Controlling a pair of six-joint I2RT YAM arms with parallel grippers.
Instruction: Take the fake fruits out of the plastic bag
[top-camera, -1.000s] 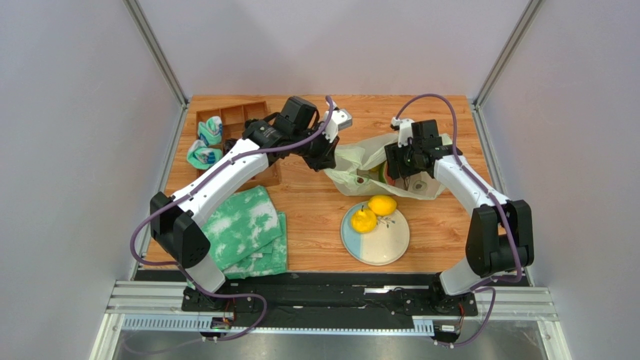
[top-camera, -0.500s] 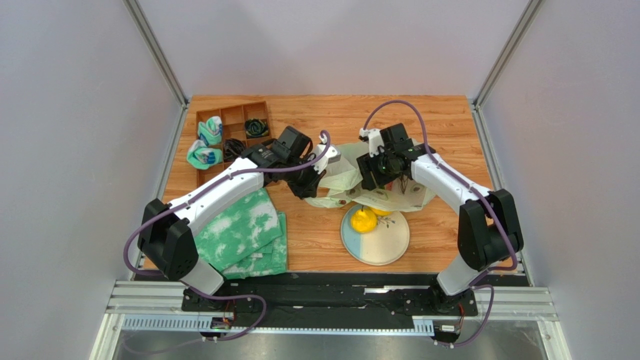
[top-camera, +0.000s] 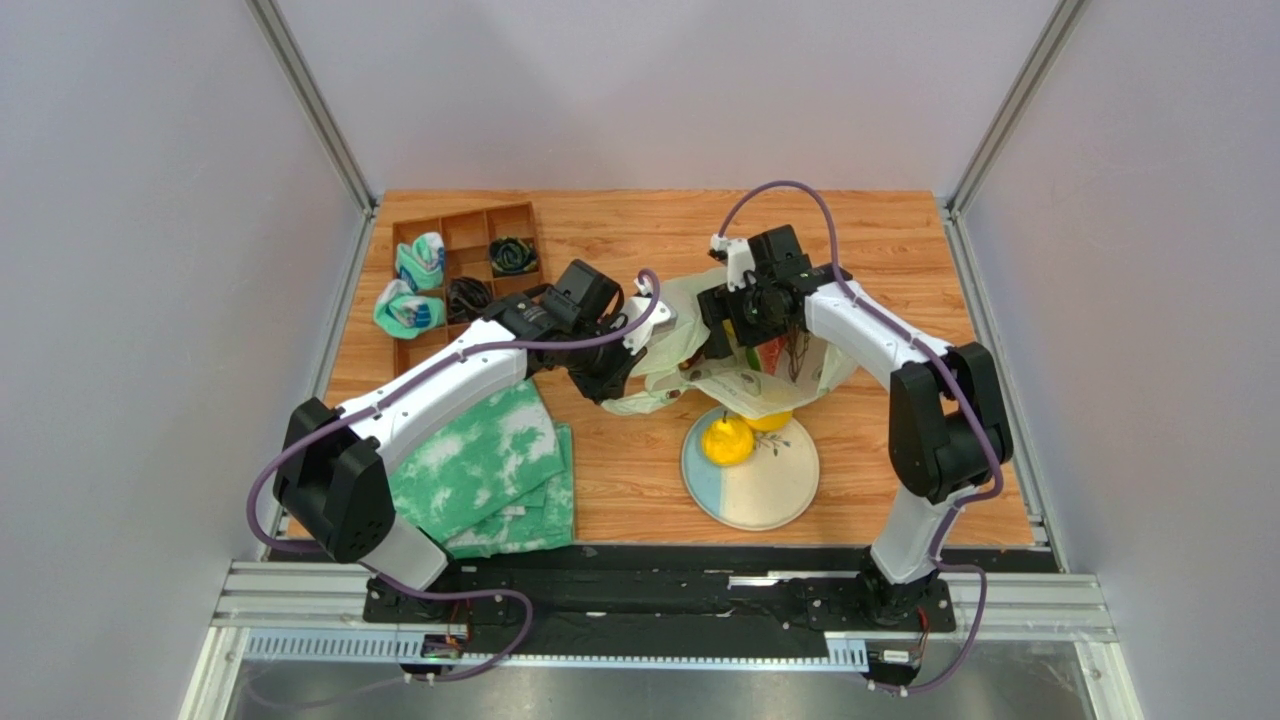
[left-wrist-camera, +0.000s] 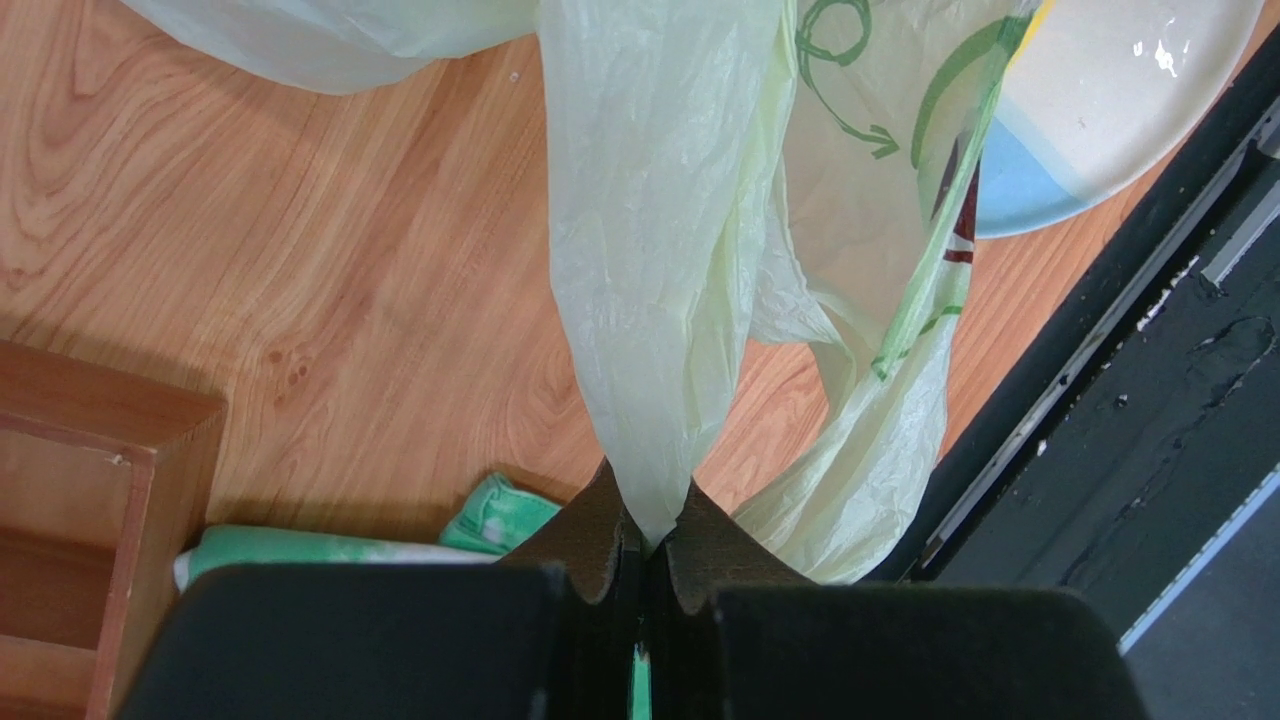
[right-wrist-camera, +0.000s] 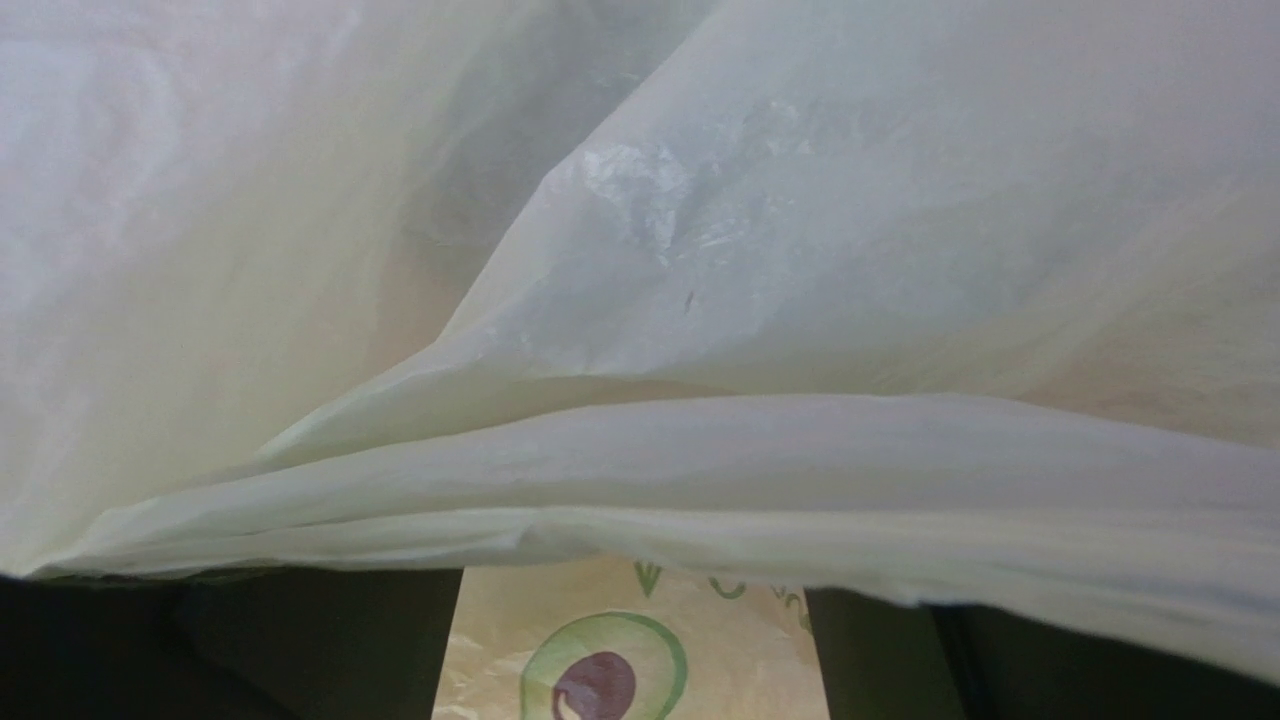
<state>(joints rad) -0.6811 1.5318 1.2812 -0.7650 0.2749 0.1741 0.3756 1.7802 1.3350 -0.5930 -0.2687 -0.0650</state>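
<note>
The pale yellow-green plastic bag (top-camera: 751, 375) hangs lifted between both grippers, over the far edge of the plate. My left gripper (top-camera: 639, 353) is shut on a stretched strip of the bag (left-wrist-camera: 661, 300); the jaws (left-wrist-camera: 649, 525) pinch the film. My right gripper (top-camera: 736, 323) is at the bag's top; in its wrist view the fingers (right-wrist-camera: 301, 645) stand apart with bag film (right-wrist-camera: 676, 450) draped over them. Reddish fruit (top-camera: 781, 357) shows faintly through the bag. A yellow pear (top-camera: 727, 440) and a yellow lemon (top-camera: 769, 423), half under the bag, lie on the plate.
The blue-and-cream plate (top-camera: 774, 488) is front centre, also in the left wrist view (left-wrist-camera: 1112, 105). A green-and-white cloth (top-camera: 489, 458) lies front left. A wooden compartment tray (top-camera: 451, 270) with small items stands at the back left.
The left gripper moved with the bag toward the front left, the right one to the left. The bag shifted forward and now overhangs the plate, partly covering the lemon.
</note>
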